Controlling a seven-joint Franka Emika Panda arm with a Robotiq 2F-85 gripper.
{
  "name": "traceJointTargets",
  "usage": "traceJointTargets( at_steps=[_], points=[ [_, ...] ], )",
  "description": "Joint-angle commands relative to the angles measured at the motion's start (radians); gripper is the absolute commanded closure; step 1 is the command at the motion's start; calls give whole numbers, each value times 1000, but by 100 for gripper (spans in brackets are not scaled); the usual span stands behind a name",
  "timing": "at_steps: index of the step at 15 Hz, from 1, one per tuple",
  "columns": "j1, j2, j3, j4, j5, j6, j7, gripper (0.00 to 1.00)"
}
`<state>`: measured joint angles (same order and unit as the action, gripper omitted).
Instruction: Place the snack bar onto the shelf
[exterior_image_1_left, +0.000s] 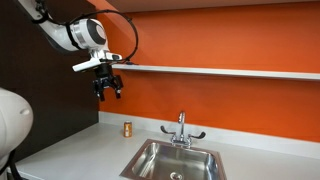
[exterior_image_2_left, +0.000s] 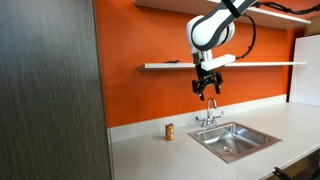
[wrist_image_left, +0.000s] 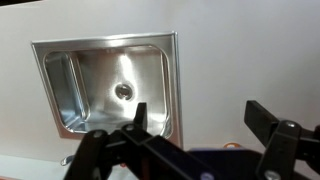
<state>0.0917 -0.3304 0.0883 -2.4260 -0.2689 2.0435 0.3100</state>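
- At the pincer (wrist_image_left: 196, 112): fingers spread wide in the wrist view. A dark purple-blue patch, the gripper's own palm, sits low between them.
- Pincer hangs just below the shelf (exterior_image_1_left: 220, 70), fingers pointing down, in both exterior views.
- Beneath: sink (wrist_image_left: 110, 85) and a small can (exterior_image_1_left: 127, 128), well apart from the pincer.

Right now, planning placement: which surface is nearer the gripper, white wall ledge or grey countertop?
The white wall ledge, close by; the grey countertop lies far below.
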Motion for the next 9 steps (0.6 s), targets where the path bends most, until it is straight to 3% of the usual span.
traceJointTargets(
  at_steps=[1,9],
  points=[
    [-33,-42,27,-32,-2,-31,41,0],
    [-31,-13,23,-19,7,-10,18,0]
  ],
)
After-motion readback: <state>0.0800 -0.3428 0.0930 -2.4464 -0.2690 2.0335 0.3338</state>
